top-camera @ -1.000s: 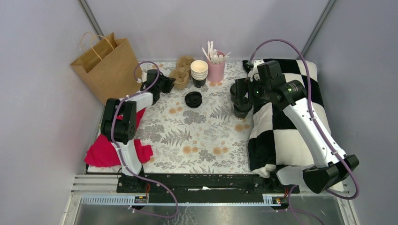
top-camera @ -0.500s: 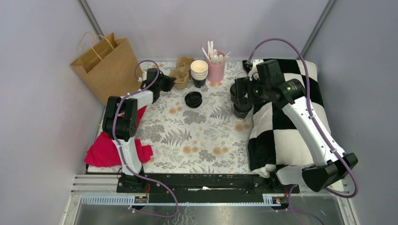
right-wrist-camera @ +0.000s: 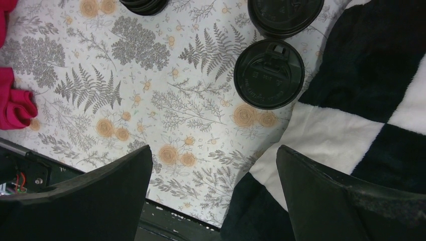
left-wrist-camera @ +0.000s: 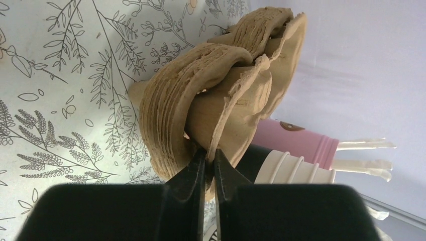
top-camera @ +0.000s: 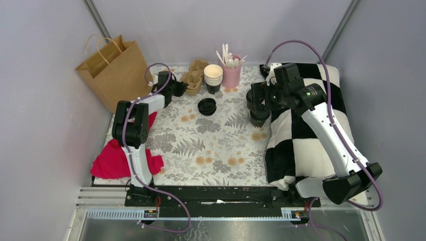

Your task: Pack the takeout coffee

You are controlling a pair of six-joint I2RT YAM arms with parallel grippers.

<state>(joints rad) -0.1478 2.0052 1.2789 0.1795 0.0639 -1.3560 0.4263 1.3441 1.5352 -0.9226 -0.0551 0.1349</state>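
The takeout coffee [top-camera: 259,119], a black cup with a round black lid [right-wrist-camera: 269,74], stands on the floral cloth by the checkered blanket's edge. My right gripper [top-camera: 256,103] hovers high over the table, short of the cup, open and holding nothing. In the right wrist view the cup sits beyond the right gripper [right-wrist-camera: 213,150]. A second black lidded round thing [right-wrist-camera: 285,15] lies just past it. My left gripper [top-camera: 181,89] is at the back left, shut on a thin rim of the brown cardboard cup carrier [top-camera: 195,76]. The left wrist view shows the left gripper [left-wrist-camera: 210,153] pinching that carrier [left-wrist-camera: 176,110].
A brown paper bag [top-camera: 113,73] stands at the back left. Nested lidless cups [top-camera: 213,75] and a pink holder of sticks [top-camera: 231,75] are beside the carrier. A low stack of black lids [top-camera: 206,106] lies mid-table. A red cloth [top-camera: 120,158] lies front left, the checkered blanket [top-camera: 311,140] on the right.
The left jaws have closed onto the carrier's rim, and the left arm has edged slightly toward it. The right arm has barely moved.
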